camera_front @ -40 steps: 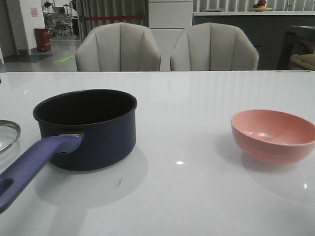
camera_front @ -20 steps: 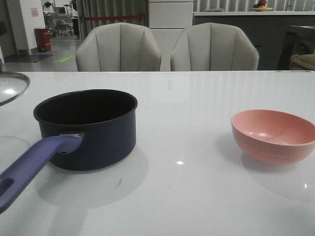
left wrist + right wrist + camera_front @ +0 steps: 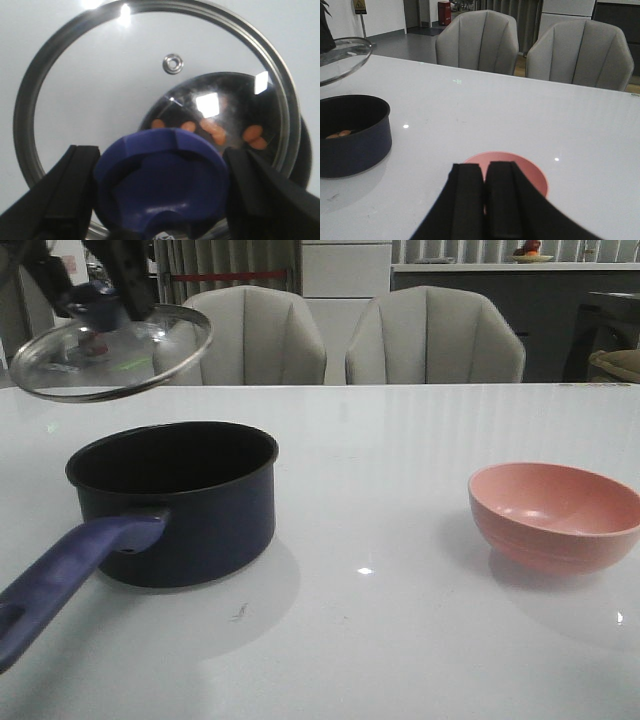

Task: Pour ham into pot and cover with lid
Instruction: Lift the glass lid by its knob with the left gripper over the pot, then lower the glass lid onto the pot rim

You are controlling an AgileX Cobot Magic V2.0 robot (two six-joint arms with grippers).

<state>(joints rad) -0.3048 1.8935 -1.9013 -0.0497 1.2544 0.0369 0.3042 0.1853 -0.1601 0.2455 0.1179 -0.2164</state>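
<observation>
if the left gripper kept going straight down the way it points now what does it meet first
Probably the pot. The left gripper holds the lid by its knob, and through the glass the pot's rim and the ham lie below, offset to one side. The lid would touch the rim first, though depth is unclear.

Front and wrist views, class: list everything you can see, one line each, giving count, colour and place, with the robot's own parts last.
Pot: one, dark navy, purple-blue handle, on the table's left.
Ham: several slices, orange-pink, inside the pot.
Lid: one, glass with metal rim, blue knob, held tilted in the air above and left of the pot.
Bowl: one, pink, on the table's right.
Table: one, white.
Chairs: two, grey, behind the table.
Left gripper: black, shut on the lid's knob.
Right gripper: black, shut, over the bowl's near side.
</observation>
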